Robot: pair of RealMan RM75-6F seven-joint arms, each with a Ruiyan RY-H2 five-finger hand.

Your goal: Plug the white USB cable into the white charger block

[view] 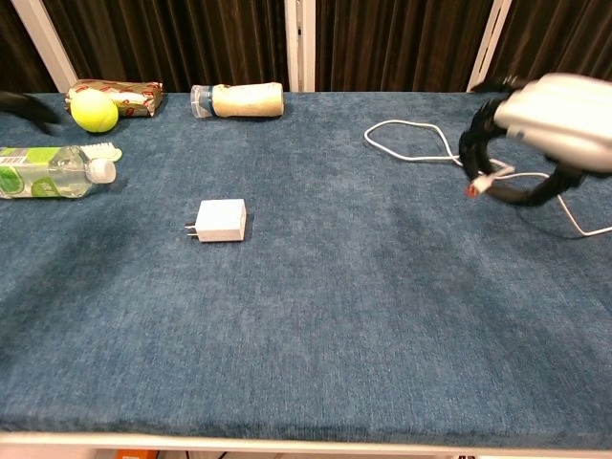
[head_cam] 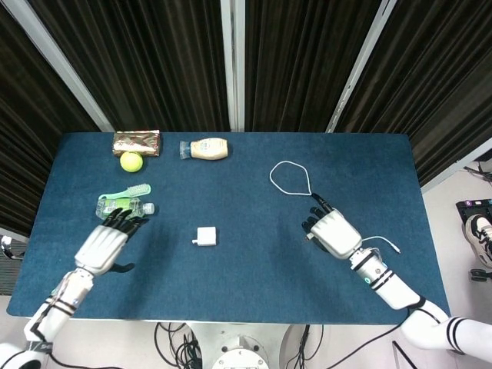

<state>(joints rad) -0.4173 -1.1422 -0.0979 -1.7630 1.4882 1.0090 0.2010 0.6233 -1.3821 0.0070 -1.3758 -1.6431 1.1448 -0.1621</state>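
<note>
Right hand (view: 545, 134) is pinching the USB plug (view: 475, 187) of the white USB cable (head_cam: 290, 178) well right of the white charger block (view: 222, 220), where trailing slack risks twisting the plug, while the left hand (head_cam: 106, 244) is hovering spread.

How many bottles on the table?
2. A water bottle lying on its side at the left, and a mayonnaise-style squeeze bottle lying at the far edge beside the snack packet.
</note>
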